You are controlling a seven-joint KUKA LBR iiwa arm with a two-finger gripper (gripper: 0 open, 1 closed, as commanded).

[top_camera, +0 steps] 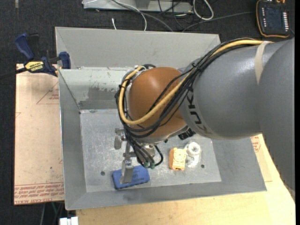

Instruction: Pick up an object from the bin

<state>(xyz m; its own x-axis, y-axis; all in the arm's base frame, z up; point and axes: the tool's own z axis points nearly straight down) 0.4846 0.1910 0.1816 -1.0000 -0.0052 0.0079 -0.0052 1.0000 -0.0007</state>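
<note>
**Blue pad beneath the gripper: the grasp stage of a bin pick**

Grey metal bin (70, 125), seen from above, with the arm reaching in from the right. The gripper (127, 172) is low over the bin floor, close to the front wall. Its tip overlaps a flat blue pad-like thing (138, 177), which lies directly beneath it and extends a little to either side, more to the right.

Whether the tip touches the pad or hangs just above it cannot be told. Nor can it be told whether the gripper is released or clenched, and the pad is not seen to be held. A small yellow-orange block (177, 158) lies to the gripper's right, well apart from it. A white ring-shaped piece (192, 149) lies just beyond that block.

Judged stage: the descent onto the blue pad is at or near its end, and the lift is not yet begun, since the pad lies flat on the floor.

The next move calls for a firm closure across the pad's narrower side. A straight rise should follow, keeping clear of the front wall. The pad looks thin and possibly soft, so a shallow grip may slip off it.
</note>
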